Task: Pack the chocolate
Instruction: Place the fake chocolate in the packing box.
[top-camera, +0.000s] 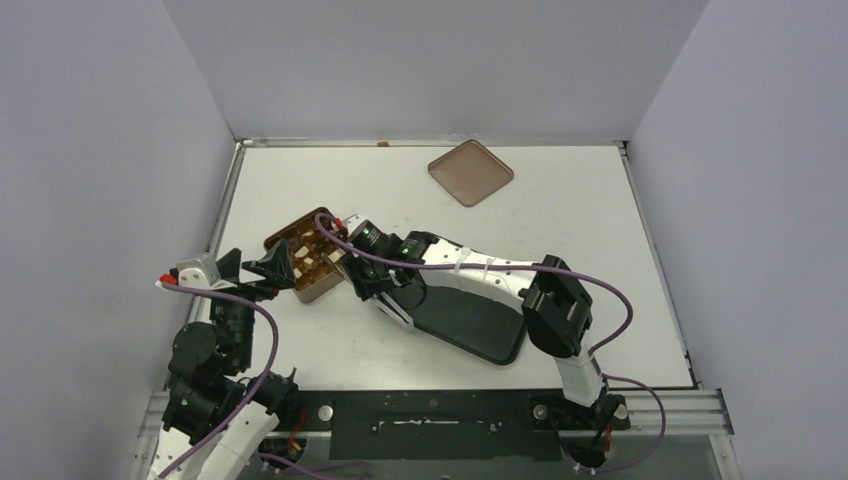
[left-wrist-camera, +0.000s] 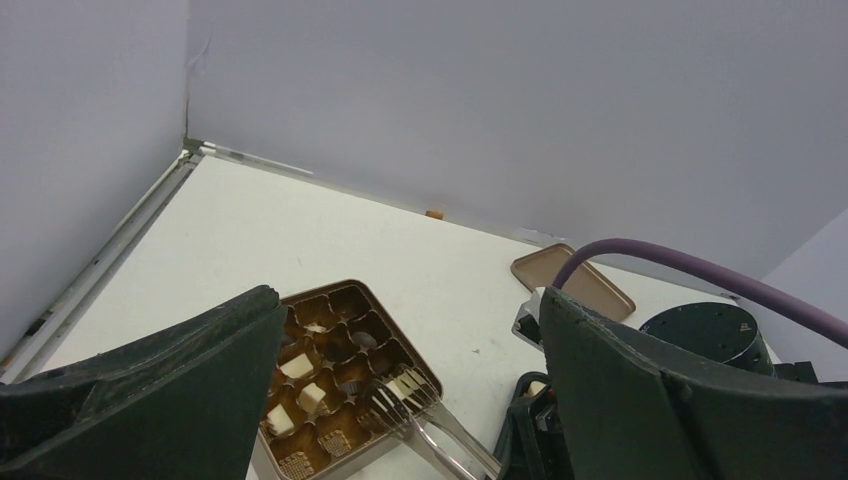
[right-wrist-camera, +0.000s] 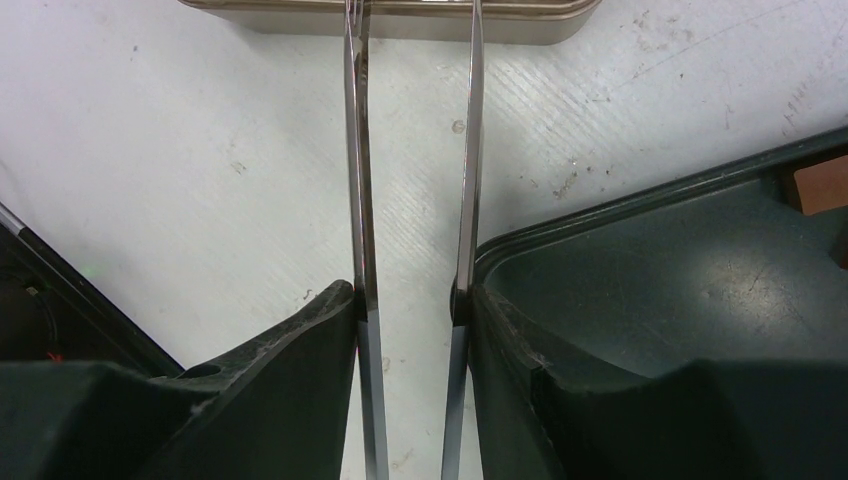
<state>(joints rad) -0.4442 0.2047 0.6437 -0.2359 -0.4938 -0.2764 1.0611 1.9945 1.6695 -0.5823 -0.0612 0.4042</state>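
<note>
My right pincer (right-wrist-camera: 410, 300) clamps tongs (right-wrist-camera: 357, 200) reaching over the tin (right-wrist-camera: 400, 25) rim; left pincer (top-camera: 255, 268) gapes wide beside it.

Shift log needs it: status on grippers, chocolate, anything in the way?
Left gripper open beside tin. Right gripper shut on tongs, tips over tin. Chocolate sits in tin cells. Lid off, far side; nothing blocking.

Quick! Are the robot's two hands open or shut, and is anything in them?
Left gripper: open, empty.
Right gripper: shut on the tongs.
</note>
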